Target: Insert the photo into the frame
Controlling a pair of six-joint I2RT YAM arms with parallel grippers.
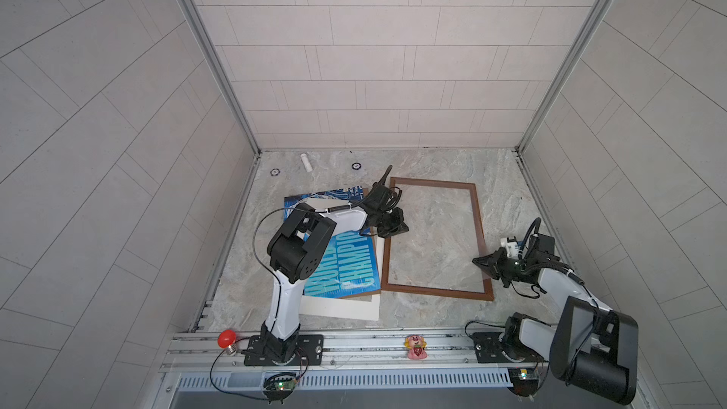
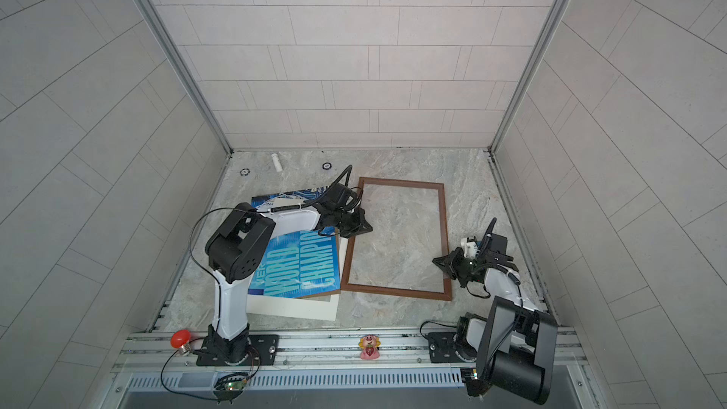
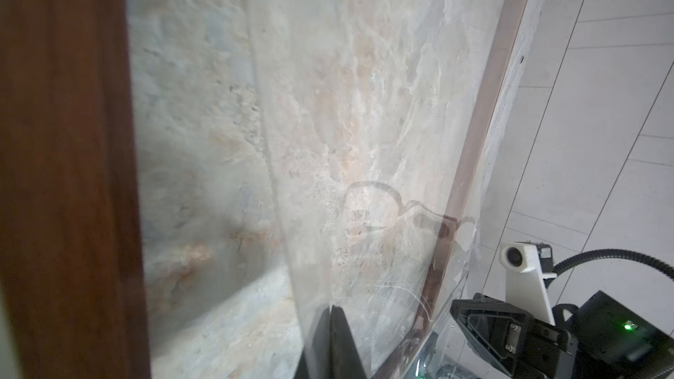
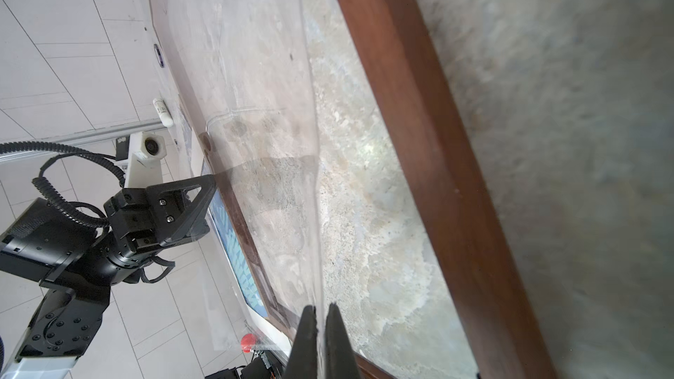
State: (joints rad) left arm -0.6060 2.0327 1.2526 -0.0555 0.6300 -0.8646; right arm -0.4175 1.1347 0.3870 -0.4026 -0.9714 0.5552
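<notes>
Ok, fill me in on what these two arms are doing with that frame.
Both arms are handling a clear sheet, not the photo. The left gripper and the right gripper are each shut on an edge of it, holding it over the opening of the frame from opposite sides. The photo lies left of the frame, over a cream mat, not yet put in.

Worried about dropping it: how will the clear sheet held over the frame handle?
The clear sheet probably bends; its edge looks thin and curved. Likely light: the left claw and right claw carry it by edge pinches. Glossy, so it may slip.
</notes>
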